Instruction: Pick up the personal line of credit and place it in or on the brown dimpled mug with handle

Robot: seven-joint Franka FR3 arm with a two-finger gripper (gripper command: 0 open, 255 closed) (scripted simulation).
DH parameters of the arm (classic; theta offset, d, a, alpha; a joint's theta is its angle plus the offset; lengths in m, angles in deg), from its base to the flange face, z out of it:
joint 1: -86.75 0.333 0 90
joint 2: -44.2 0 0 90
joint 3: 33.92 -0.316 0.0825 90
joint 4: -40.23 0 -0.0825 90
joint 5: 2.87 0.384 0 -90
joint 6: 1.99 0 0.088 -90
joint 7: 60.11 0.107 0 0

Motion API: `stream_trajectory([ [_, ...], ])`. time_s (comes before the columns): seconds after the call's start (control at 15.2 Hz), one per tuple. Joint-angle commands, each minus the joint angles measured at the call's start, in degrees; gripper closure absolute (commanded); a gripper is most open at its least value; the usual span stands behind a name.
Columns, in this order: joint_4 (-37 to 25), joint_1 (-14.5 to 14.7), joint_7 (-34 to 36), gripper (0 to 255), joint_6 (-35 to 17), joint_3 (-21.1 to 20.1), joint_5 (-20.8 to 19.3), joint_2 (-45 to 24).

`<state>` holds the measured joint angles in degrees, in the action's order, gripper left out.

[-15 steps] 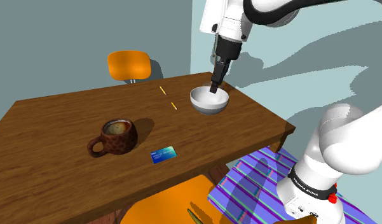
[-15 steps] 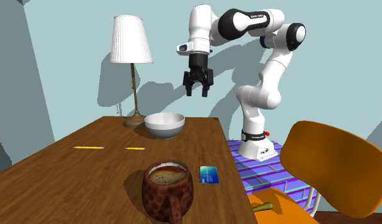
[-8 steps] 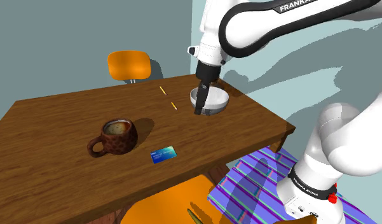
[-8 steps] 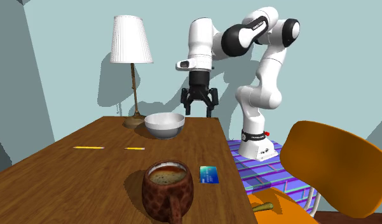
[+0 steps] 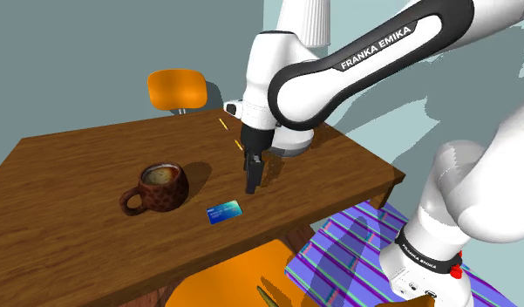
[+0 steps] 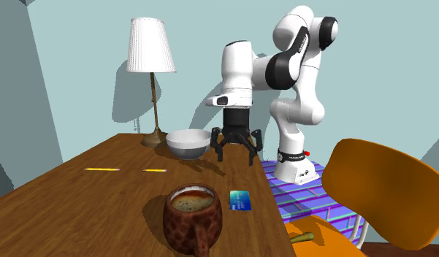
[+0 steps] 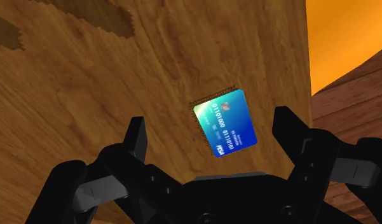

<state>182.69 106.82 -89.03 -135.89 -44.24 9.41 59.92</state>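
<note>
I start with the mug (image 5: 159, 186): brown, dimpled, upright on the table (image 5: 77, 166), its handle pointing to the shoulder view's left. It is filled nearly to the rim with something brown with a paler ring round the edge; I cannot tell what. The pale bowl (image 6: 188, 143) stands farther back, near the lamp (image 6: 150, 51). From the second exterior view I get mostly its outer wall, so I cannot make out the inside.

The card (image 7: 225, 123) lies flat on the table, blue shading to green, with white digits on it. It is just beside the mug, to the shoulder view's right and close to the table's near edge.

The fingers (image 7: 137, 137) are spread wide and hold nothing. They hang above the table, and in the wrist view the card sits below the gap between them, touched by neither.

In the shoulder view the arm (image 5: 303, 83) covers most of the bowl, and an orange chair (image 5: 225, 283) is cut off at the lower edge. The card's small print is unreadable from both outside cameras.
</note>
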Motion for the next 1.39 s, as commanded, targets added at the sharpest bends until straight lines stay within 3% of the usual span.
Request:
stream_trajectory([
  [0.0, -0.14, 1.26, -1.77, 0, -2.69, -1.10, -0.10, -2.89],
  [0.59, 1.05, 2.02, -2.23, 0, -10.32, -2.33, -0.29, -9.31],
  [1.12, 1.05, 2.02, -2.23, 0, -10.31, -2.32, -0.29, -9.30],
  [1.19, 1.05, 2.02, -2.23, 255, -10.31, -2.32, -0.29, -9.30],
  [1.32, 1.10, 2.02, -2.27, 255, -10.29, -2.31, -0.27, -9.24],
])
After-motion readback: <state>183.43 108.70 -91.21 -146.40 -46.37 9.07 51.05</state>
